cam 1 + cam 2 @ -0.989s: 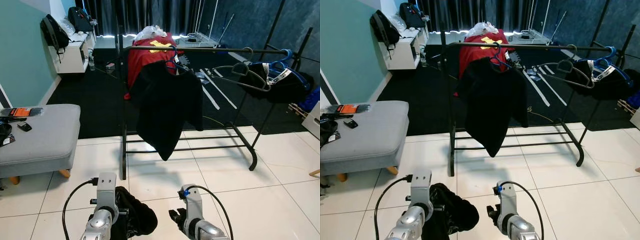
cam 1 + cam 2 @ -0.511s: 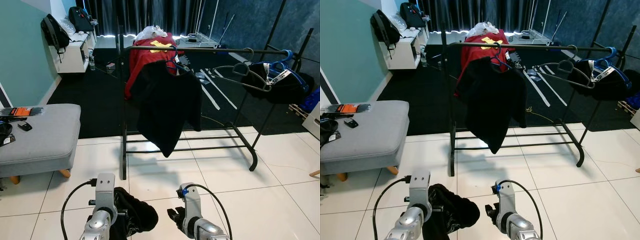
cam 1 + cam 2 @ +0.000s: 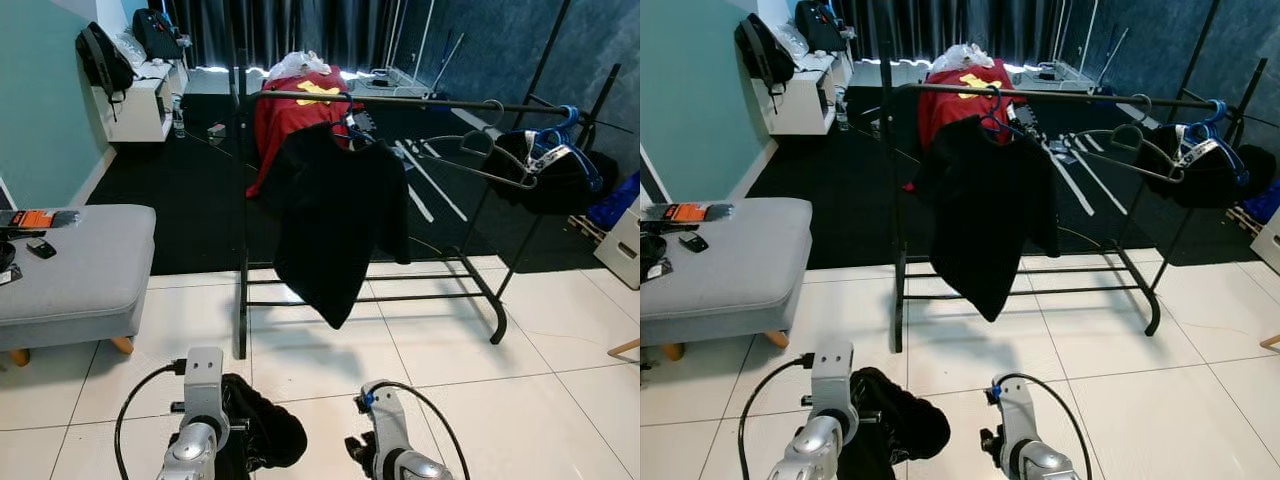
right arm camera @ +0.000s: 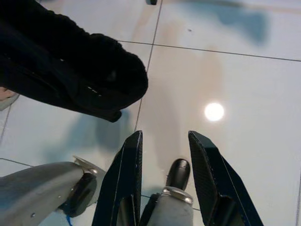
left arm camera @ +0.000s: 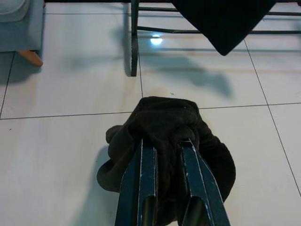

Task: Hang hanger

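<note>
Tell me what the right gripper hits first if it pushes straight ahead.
Probably the white tiled floor: the open right gripper points down at bare tile, with the bundled black garment off to one side.

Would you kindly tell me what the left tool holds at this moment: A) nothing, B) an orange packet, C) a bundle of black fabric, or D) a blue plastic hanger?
C: in the left wrist view the left tool has its two fingers closed into a bundle of black fabric above the white tiled floor.

Bright, sharp; lamp glare on floor tiles [image 4: 214,111].
</note>
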{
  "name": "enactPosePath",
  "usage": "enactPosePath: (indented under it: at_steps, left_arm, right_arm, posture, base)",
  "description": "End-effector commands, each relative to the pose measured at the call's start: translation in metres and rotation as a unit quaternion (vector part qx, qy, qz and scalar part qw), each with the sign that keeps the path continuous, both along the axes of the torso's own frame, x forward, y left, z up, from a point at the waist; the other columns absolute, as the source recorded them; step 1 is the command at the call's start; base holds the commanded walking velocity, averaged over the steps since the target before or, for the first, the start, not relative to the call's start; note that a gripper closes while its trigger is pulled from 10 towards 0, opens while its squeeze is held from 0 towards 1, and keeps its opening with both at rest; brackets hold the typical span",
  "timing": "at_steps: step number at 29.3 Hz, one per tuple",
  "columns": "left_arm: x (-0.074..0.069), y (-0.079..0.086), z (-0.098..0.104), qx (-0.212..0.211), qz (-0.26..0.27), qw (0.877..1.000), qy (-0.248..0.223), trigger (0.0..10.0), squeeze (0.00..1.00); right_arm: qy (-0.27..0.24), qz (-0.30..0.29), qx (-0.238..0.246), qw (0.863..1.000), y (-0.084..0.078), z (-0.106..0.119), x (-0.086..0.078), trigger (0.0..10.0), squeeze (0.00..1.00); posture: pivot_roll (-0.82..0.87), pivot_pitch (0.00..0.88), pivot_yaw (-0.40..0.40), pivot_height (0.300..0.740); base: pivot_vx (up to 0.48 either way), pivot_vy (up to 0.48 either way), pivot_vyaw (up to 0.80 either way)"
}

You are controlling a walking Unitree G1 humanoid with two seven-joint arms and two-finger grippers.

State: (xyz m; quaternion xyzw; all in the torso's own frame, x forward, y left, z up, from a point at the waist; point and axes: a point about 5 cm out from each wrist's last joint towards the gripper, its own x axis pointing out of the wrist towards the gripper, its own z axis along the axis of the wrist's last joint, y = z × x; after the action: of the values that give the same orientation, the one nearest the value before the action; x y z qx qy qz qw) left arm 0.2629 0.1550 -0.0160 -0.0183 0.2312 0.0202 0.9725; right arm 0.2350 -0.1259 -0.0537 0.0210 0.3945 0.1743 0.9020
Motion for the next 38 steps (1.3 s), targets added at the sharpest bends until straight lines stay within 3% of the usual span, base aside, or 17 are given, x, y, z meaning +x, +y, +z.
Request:
enactPosePath:
  at_steps: [1, 22, 38]
  left_arm:
    - [0.004, 0.003, 0.006, 0.002, 0.003, 1.000, -0.018, 10.0, 0.00]
    - [0.008, 0.001, 0.009, 0.001, 0.002, 1.000, -0.022, 10.0, 0.00]
    - [0.009, 0.010, 0.011, 0.014, -0.008, 1.000, -0.020, 10.0, 0.00]
  right_arm:
    - [0.009, -0.008, 0.008, 1.000, 0.000, 0.000, 0.000, 10.0, 0.00]
    - [-0.008, 0.001, 0.012, 1.000, 0.001, 0.004, 0.005, 10.0, 0.00]
    - [-0.015, 0.006, 0.023, 1.000, 0.012, 0.004, 0.003, 10.0, 0.00]
  posture:
    - [0.08, 0.000, -0.085, 0.740]
    - [0.09, 0.000, -0.088, 0.740]
    - [0.11, 0.000, -0.067, 0.740]
  base:
    - [0.000, 0.000, 0.00]
    - [0.000, 0.000, 0.00]
    - [0.000, 0.000, 0.00]
